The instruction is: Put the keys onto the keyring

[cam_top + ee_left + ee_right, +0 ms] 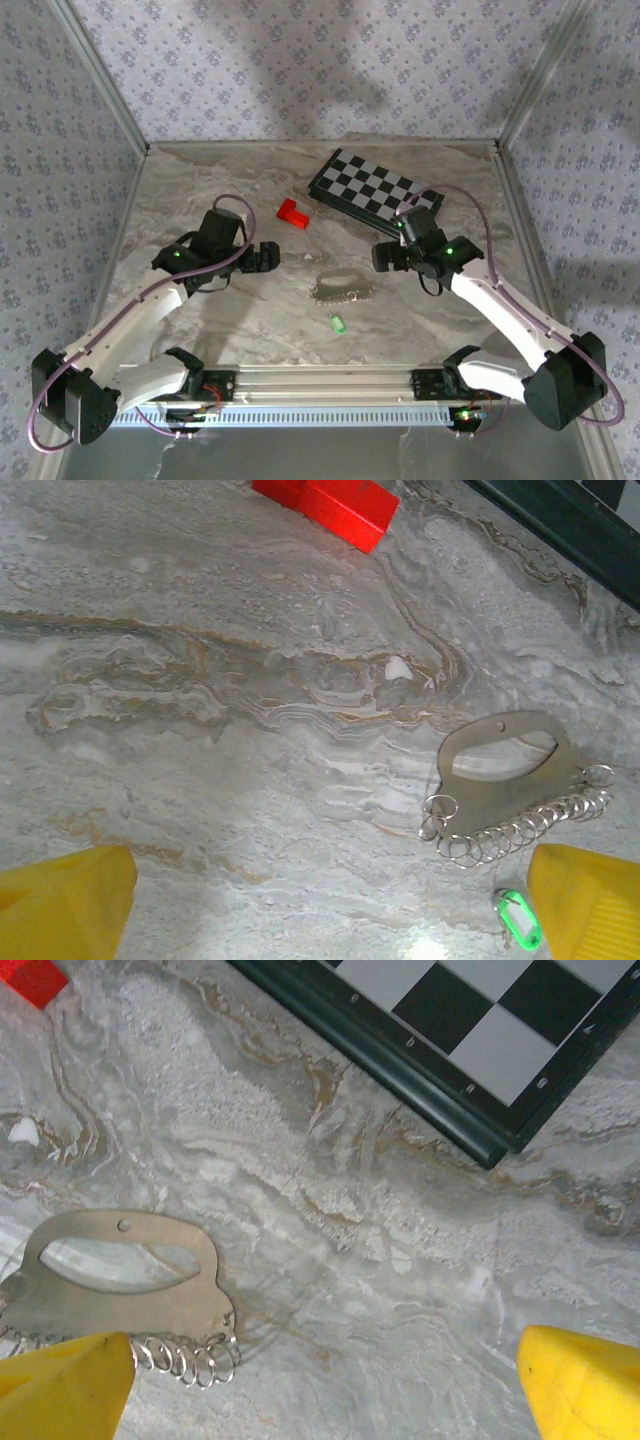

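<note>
The keyring (342,287), a metal plate hung with small rings, lies flat on the surface (260,320), centred towards its near edge. The green key tag (338,323) lies just nearer that edge, unthreaded. The left tool (320,910) and right tool (320,1390) flank them, jaws wide and empty, probably poised to pick up. The left wrist view pairs tag with rings; the right wrist view adds the chessboard (480,1030).

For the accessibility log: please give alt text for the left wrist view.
The keyring, a flat metal plate fringed with small rings, lies on the marble table at right, the green key just below it, not attached. The left gripper is open, its yellow fingers at the bottom corners; a red block lies at the top edge.
</note>
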